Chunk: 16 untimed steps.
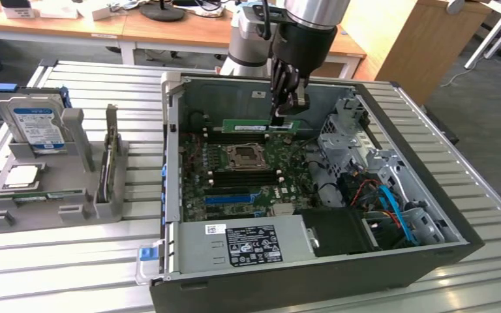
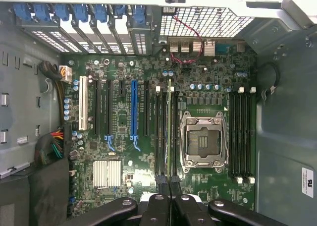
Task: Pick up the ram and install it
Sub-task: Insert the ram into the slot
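Note:
The ram is a long green stick with a white sticker, hanging level inside the open computer case above the motherboard. My gripper reaches straight down and is shut on the stick's end towards the exterior view's right. In the wrist view the ram appears edge-on as a thin green line running away from my gripper. It lies over the black memory slots beside the bare processor socket. Whether the ram touches a slot I cannot tell.
On the exterior view's left, a grey holder carries a blue-labelled hard drive, a square silver processor chip and an upright card. The power supply, drive cages and cables crowd the case.

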Tool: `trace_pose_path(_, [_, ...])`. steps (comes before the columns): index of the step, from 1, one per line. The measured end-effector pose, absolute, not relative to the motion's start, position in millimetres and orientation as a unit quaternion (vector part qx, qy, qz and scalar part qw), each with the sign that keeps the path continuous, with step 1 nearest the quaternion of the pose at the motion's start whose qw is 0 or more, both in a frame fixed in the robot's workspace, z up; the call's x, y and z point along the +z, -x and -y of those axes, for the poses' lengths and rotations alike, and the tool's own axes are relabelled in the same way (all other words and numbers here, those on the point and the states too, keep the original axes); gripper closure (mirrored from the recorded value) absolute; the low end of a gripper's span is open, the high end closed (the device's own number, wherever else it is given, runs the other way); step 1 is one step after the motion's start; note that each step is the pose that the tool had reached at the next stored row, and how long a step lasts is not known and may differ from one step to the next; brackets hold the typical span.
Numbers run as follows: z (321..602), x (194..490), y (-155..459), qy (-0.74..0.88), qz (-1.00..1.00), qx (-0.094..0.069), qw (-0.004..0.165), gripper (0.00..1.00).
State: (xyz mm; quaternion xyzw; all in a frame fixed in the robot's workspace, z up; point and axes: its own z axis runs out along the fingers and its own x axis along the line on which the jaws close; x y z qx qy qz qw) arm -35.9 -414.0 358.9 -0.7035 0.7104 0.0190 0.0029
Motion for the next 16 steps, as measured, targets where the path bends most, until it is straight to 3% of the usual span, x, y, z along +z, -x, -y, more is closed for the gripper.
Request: trace_pose_path(16, [414.0, 339.8, 35.9, 0.703, -0.710, 0.019, 0.003, 0.88])
